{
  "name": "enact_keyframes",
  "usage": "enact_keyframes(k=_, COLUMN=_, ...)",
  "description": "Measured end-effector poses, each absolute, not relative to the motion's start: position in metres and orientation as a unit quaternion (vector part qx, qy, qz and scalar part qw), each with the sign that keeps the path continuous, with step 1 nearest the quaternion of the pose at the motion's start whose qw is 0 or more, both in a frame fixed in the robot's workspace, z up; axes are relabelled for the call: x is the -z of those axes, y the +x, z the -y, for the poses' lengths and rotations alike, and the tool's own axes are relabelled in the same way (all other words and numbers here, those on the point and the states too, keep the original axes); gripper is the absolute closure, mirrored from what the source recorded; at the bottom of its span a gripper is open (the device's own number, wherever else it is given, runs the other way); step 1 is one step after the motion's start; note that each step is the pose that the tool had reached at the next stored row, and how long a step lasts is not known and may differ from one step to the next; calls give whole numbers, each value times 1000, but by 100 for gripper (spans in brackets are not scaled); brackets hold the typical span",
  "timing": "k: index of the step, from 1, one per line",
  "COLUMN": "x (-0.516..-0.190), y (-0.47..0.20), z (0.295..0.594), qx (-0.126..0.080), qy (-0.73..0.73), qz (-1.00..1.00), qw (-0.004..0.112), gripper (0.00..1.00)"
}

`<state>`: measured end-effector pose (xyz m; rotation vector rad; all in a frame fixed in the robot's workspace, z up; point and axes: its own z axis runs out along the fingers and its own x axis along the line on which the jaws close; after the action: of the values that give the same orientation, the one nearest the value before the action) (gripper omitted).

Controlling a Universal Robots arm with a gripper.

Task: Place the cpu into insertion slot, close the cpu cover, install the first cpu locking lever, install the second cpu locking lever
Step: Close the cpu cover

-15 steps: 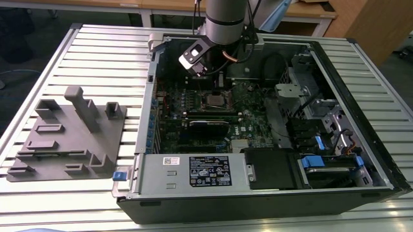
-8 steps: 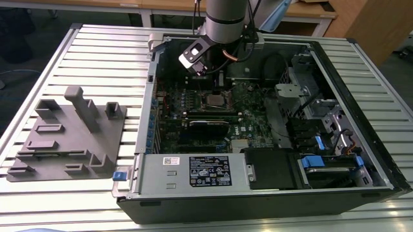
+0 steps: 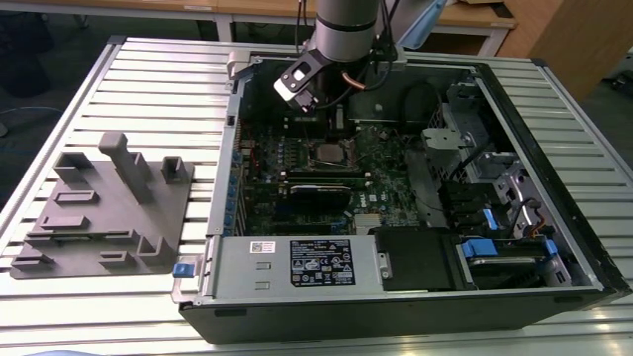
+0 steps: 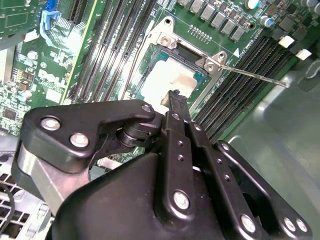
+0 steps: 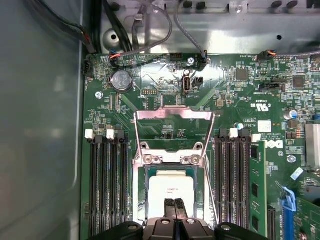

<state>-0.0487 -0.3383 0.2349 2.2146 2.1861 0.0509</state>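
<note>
Tool (image 5: 175,202) closed | over cpu (image 5: 171,184) | cpu lies in insertion slot (image 5: 141,192)

a slatted metal table (image 3: 148,81) carries an open computer case (image 3: 396,315) and a grey fixture block (image 3: 99,215)

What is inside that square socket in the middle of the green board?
The cpu lies in the insertion slot, pale metal top up. The gripper covers one edge of it; whatever lies beneath the cpu cannot be seen.
</note>
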Motion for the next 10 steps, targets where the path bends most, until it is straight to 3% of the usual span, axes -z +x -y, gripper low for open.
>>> enact_keyframes(k=10, x=-259, y=-49, z=338, qx=-16, qy=711, qz=-702, qw=15, gripper=89)
